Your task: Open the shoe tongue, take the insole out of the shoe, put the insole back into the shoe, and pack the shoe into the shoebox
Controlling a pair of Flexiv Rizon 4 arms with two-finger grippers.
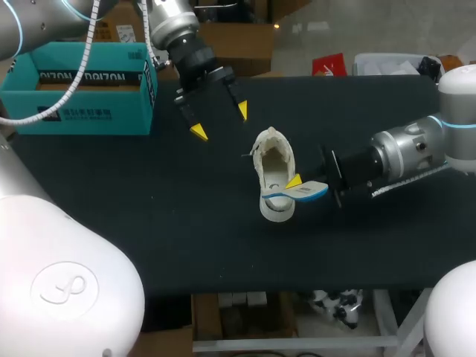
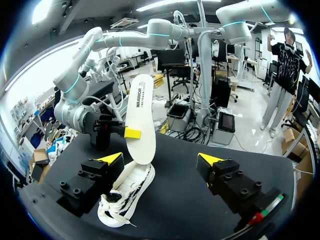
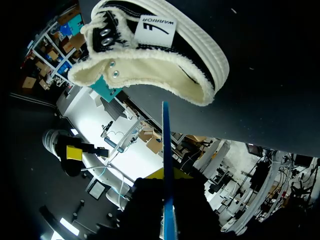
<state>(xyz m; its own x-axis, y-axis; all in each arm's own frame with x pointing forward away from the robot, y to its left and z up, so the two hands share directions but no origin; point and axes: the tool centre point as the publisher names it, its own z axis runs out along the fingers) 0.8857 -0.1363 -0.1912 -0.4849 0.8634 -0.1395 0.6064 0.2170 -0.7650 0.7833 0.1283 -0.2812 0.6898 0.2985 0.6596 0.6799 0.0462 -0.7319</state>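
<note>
My right gripper (image 1: 295,183) has its two fingers closed on the insole (image 2: 139,117), one on each side. In the left wrist view the insole stands up tall, white side facing my left gripper, with one yellow tip pressed on it about half way up. In the right wrist view I see it edge on, a thin blue line running out from between my fingers toward the shoe. The insole is out of the shoe (image 1: 274,178); its low end is right by the shoe, and I cannot tell if the two touch. The shoe is white and black with a pale sole; it lies on the black table (image 1: 149,223) near the middle, and its mouth is pulled wide open. My left gripper (image 1: 220,121) hangs over the table with its fingers far apart and nothing in them; it is near the shoe, on the shoebox side, and touches nothing. The shoebox (image 1: 82,111) is teal and open on top; it sits at the far left corner of the table, well apart from the shoe.
</note>
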